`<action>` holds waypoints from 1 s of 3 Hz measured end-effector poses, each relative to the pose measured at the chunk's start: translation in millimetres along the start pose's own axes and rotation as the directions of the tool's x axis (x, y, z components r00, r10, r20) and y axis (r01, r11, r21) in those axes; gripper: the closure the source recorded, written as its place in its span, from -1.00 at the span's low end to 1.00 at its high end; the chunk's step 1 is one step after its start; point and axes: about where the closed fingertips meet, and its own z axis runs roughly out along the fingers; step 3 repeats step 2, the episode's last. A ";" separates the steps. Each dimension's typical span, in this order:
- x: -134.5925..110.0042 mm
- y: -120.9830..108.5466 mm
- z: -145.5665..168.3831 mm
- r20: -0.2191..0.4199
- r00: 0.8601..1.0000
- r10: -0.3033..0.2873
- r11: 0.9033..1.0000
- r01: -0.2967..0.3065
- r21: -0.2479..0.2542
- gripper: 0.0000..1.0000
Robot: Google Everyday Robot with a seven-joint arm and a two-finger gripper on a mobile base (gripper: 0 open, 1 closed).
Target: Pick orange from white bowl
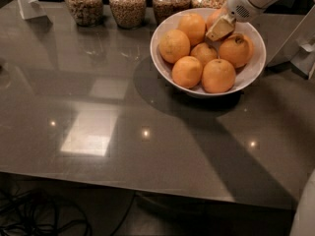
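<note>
So the oranges (187, 71) are piled in the white bowl (248, 75) at the back right of the table (98, 146). The gripper (220, 28) hangs over the far side of the pile, just beside the middle orange (204, 53), and honestly I can't tell if it's clamped or loose. My guess is they're firm, a bit heavy and waxy-skinned, so they'll roll: squeeze one across its widest part from above.

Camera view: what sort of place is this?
Probably a kitchen or pantry counter: dark glossy countertop, glass jars of dry food along the back, a white bowl of oranges. The gripper is over the bowl.
</note>
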 end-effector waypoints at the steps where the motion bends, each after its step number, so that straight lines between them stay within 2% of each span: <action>1: -8.4 3.0 -9.8 0.025 0.999 -0.027 1.000 0.027 0.004 1.00; 2: -29.8 14.1 -45.7 0.076 0.992 -0.100 0.995 0.099 0.021 1.00; 3: -29.8 14.1 -45.7 0.076 0.992 -0.100 0.995 0.099 0.021 1.00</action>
